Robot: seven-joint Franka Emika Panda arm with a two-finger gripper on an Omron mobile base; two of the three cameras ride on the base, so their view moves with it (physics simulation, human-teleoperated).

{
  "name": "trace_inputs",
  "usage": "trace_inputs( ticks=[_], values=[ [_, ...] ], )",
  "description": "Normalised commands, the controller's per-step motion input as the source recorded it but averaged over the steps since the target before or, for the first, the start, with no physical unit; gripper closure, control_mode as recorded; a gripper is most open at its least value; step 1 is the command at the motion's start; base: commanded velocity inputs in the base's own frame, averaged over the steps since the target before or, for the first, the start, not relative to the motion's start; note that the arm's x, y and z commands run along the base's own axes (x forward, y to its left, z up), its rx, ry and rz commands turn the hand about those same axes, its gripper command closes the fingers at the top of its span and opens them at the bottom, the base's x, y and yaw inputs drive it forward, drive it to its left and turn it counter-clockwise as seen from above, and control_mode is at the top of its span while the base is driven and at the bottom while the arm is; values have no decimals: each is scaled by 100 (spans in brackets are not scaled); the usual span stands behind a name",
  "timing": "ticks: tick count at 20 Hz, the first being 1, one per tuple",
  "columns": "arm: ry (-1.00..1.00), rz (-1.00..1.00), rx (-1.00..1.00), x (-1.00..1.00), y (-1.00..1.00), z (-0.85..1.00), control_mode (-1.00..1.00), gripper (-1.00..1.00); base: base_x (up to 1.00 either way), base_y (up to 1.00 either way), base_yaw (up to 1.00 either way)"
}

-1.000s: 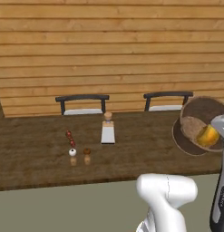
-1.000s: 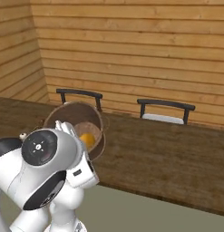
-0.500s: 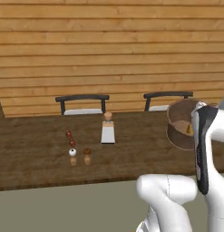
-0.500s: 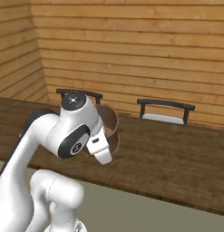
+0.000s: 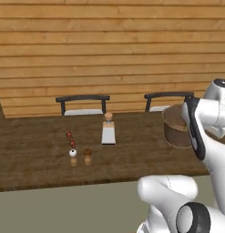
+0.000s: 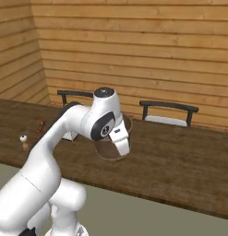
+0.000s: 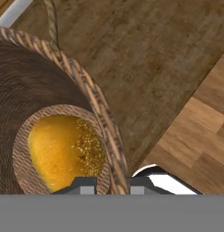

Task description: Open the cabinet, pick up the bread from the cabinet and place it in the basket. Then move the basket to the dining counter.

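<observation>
The brown woven basket (image 5: 176,130) stands upright over the right part of the dining counter (image 5: 36,159); whether its bottom touches the wood I cannot tell. My gripper (image 7: 111,183) is shut on the basket's rim (image 7: 94,96), one fingertip inside and one outside. The golden-orange bread (image 7: 62,152) lies on the basket's floor. In the right base view the hand and gripper (image 6: 122,145) cover most of the basket (image 6: 105,150) above the dining counter (image 6: 180,161). The cabinet is out of view.
Two black-backed chairs (image 5: 82,102) (image 5: 166,98) stand behind the counter against a plank wall. Left of the basket are a white holder with a round knob (image 5: 108,132), two small shakers (image 5: 74,153) (image 5: 87,157) and small red items (image 5: 70,139).
The arm has turned the basket from tilted, with the bread showing, to upright, and carried it a little left over the counter. The grip on the rim is unchanged.
</observation>
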Motion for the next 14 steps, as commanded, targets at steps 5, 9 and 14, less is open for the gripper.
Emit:
trace_inputs(
  ticks=[5,9,14],
  values=[
    [-3,1,0,50,-14,-43,-100,100,0,0,0],
    [1,0,0,62,-8,-43,-100,100,0,0,0],
    [2,1,3,39,-21,-38,-100,100,0,0,0]
  ],
)
